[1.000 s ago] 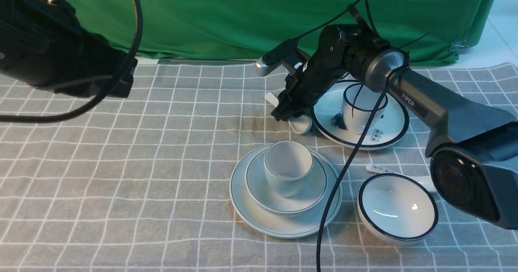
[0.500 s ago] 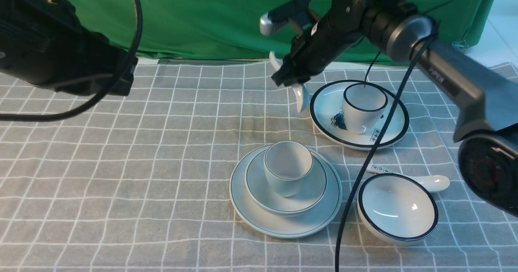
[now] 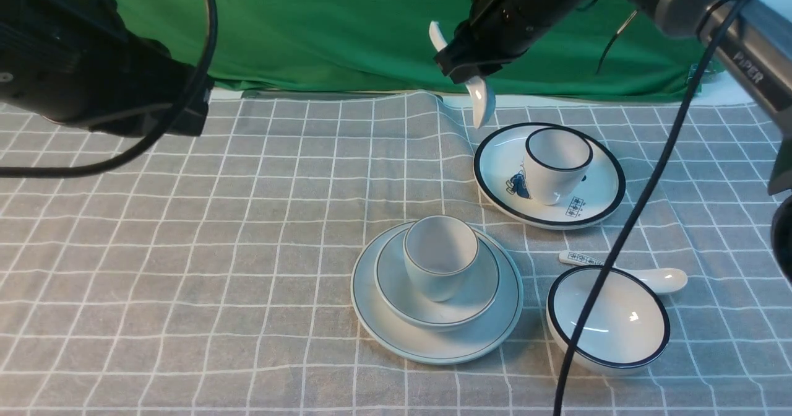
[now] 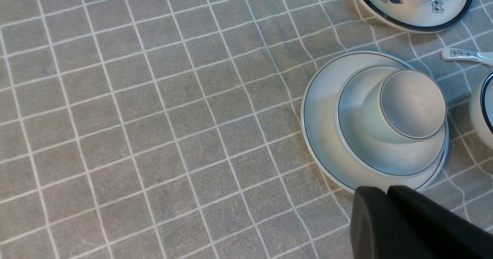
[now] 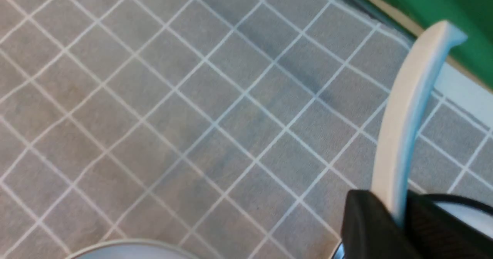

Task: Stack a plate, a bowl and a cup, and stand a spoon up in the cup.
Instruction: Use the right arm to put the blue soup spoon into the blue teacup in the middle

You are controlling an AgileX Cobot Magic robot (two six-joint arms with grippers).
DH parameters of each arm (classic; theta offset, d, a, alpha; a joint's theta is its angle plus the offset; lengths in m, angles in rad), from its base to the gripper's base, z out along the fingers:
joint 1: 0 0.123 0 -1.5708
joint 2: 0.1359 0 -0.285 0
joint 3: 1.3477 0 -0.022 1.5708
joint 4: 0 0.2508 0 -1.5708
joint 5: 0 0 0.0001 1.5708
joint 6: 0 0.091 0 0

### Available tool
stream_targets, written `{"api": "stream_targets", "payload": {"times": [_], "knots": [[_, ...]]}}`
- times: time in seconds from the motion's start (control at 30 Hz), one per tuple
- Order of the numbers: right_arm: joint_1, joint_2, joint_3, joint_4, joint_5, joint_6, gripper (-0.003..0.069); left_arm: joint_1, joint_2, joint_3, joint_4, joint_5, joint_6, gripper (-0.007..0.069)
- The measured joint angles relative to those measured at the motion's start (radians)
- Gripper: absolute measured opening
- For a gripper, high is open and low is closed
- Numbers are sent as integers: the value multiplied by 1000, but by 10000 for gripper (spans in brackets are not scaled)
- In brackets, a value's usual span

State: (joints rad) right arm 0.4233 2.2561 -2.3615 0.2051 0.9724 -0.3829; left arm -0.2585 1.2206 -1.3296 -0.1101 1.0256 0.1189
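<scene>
The pale blue-grey plate (image 3: pixel 383 323) lies at the table's middle with the bowl (image 3: pixel 479 292) on it and the cup (image 3: pixel 440 256) upright in the bowl. The same stack shows in the left wrist view: plate (image 4: pixel 321 135), bowl (image 4: pixel 385 157), cup (image 4: pixel 412 105). My right gripper (image 3: pixel 461 69) is shut on the pale spoon (image 3: pixel 481 101) and holds it high above the table's far side, scoop hanging down; its handle (image 5: pixel 404 116) shows between the jaws. My left gripper (image 4: pixel 387 191) is shut and empty, raised high on the left, well away from the plate.
A white black-rimmed plate (image 3: pixel 594 208) with a black-rimmed cup (image 3: pixel 555 163) sits at the back right. A black-rimmed bowl (image 3: pixel 609 320) and a marked white spoon (image 3: pixel 643 273) lie front right. A green backdrop (image 3: pixel 309 26) stands behind the checked cloth.
My right gripper has lifted the pale spoon off the cloth beside the black-rimmed plate and carried it up and slightly right. The left arm and the stack have not moved.
</scene>
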Motion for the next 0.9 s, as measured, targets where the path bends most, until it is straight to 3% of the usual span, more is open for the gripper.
{"api": "stream_targets", "payload": {"times": [0.23,0.43,0.5,0.63,0.83,0.9], "knots": [[-12,-158,30,-18,63,12,94,0,0,0,0,0,0,15],[-30,-409,251,-29,8,29,94,0,-19,1,-2,1,0,15],[-28,-529,405,-29,-91,30,94,0,-33,1,-7,0,1,15],[34,-789,820,-30,-482,22,94,0,-56,1,-16,0,8,15],[142,-842,1227,-29,-978,13,94,0,-61,2,-17,-3,16,15],[160,-823,1280,-29,-1064,6,94,0,-61,2,-18,-5,19,15]]}}
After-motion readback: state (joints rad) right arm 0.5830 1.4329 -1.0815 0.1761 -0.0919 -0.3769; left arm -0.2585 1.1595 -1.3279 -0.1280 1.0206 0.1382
